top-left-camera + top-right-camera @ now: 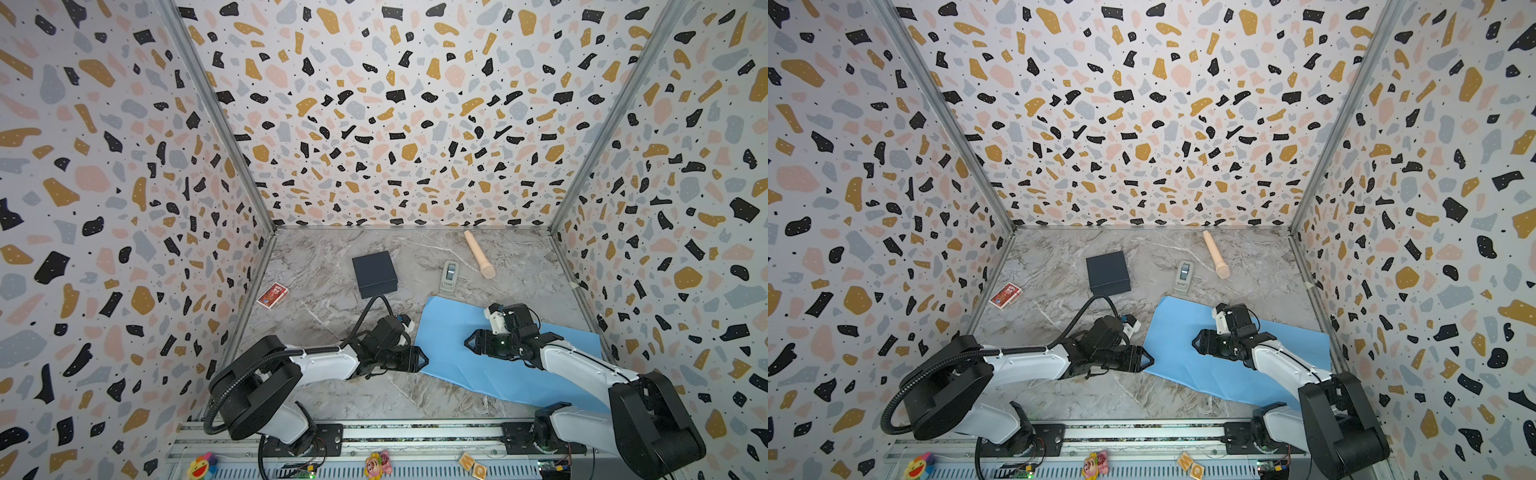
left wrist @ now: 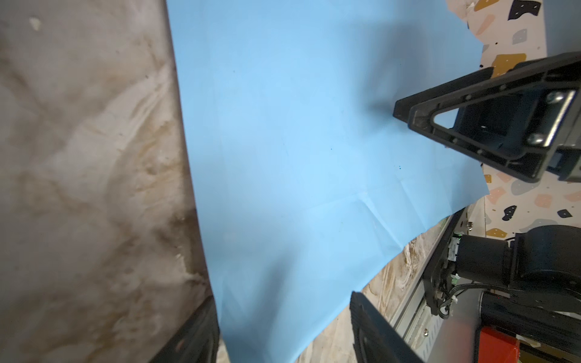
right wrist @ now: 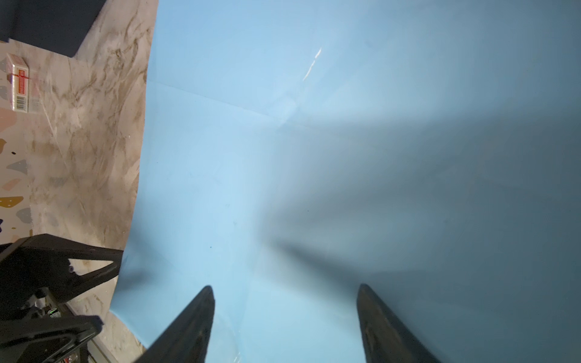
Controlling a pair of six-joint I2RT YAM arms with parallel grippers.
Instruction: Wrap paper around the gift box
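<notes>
The gift box [image 1: 374, 274] [image 1: 1108, 272], dark navy and flat-topped, sits closed on the marble table toward the back, apart from both grippers. The paper [image 1: 449, 345] [image 1: 1183, 365], a light blue sheet, lies flat at the right front. My left gripper [image 1: 424, 360] [image 2: 283, 297] is at the sheet's left edge, open, with that edge running between its fingers [image 2: 371, 327]. My right gripper [image 1: 467, 341] [image 3: 285, 286] hovers low over the middle of the paper [image 3: 220, 188], open, pointing at the left one. Only a short stretch of sheet separates the two.
A small red card pack [image 1: 272, 296] lies by the left wall. A grey tape dispenser [image 1: 449, 277] and a beige cylinder [image 1: 479, 254] lie behind the paper. Patterned walls close in three sides; the arms' rail [image 1: 415, 434] runs along the front.
</notes>
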